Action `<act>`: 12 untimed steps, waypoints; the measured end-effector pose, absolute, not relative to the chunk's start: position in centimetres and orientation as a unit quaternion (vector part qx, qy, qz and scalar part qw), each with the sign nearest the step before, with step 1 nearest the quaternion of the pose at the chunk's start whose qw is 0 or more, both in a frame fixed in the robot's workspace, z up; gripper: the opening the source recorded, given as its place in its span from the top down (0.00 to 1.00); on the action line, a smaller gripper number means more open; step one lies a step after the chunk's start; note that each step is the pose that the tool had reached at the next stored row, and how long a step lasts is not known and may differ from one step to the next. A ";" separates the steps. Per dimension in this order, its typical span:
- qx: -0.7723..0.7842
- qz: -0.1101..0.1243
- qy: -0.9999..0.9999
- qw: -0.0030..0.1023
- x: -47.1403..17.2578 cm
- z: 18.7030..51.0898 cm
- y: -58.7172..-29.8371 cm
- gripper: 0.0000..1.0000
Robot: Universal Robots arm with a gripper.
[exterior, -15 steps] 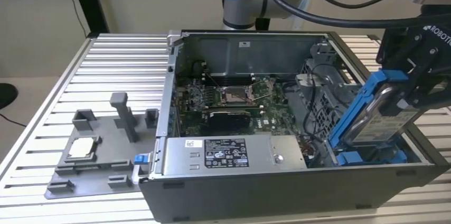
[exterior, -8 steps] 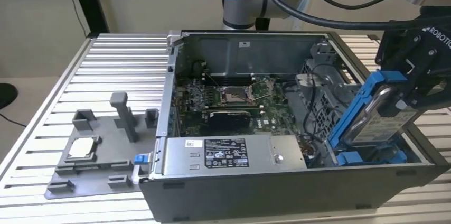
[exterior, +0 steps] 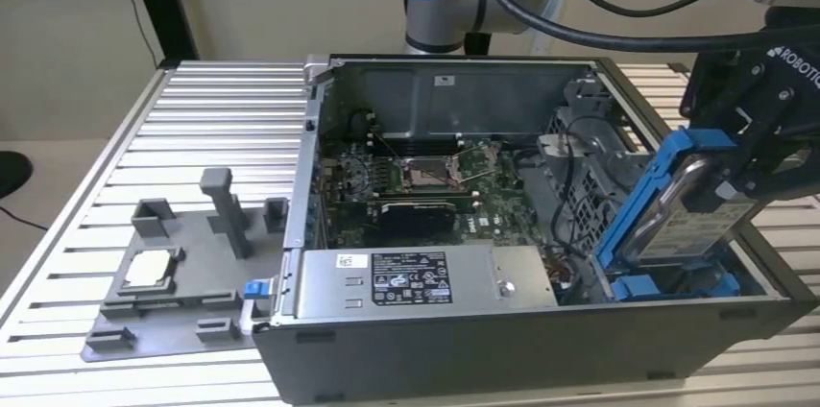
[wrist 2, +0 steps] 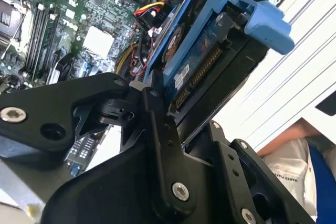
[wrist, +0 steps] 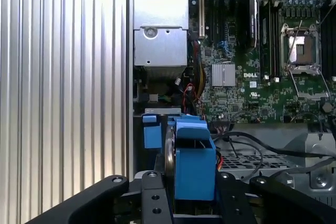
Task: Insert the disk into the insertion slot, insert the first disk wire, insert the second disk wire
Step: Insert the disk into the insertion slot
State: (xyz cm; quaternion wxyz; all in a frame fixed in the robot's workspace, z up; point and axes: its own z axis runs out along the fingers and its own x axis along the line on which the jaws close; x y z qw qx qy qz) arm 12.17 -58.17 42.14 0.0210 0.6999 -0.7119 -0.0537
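Black fingers [wrist: 152, 200] clench the disk [exterior: 682, 220] by its blue frame, holding it on edge and tilted over the slot [exterior: 644, 287] in the case [exterior: 513, 364] corner at the exterior view's right, seemingly to slide its lower end between the guides.

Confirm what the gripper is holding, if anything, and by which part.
The gripper holds the disk, clamped across its upper end, blue frame included; the disk leans with its lower end near the insertion slot.
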 end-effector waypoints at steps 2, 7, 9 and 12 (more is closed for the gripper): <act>0.700 -0.054 -0.712 0.021 12.3 42.0 -58.2 1.00; 0.700 -0.054 -0.712 0.021 12.5 41.7 -58.2 1.00; 0.700 -0.055 -0.712 0.022 12.6 41.4 -58.2 1.00; 0.700 -0.057 -0.712 0.024 12.7 41.4 -58.2 1.00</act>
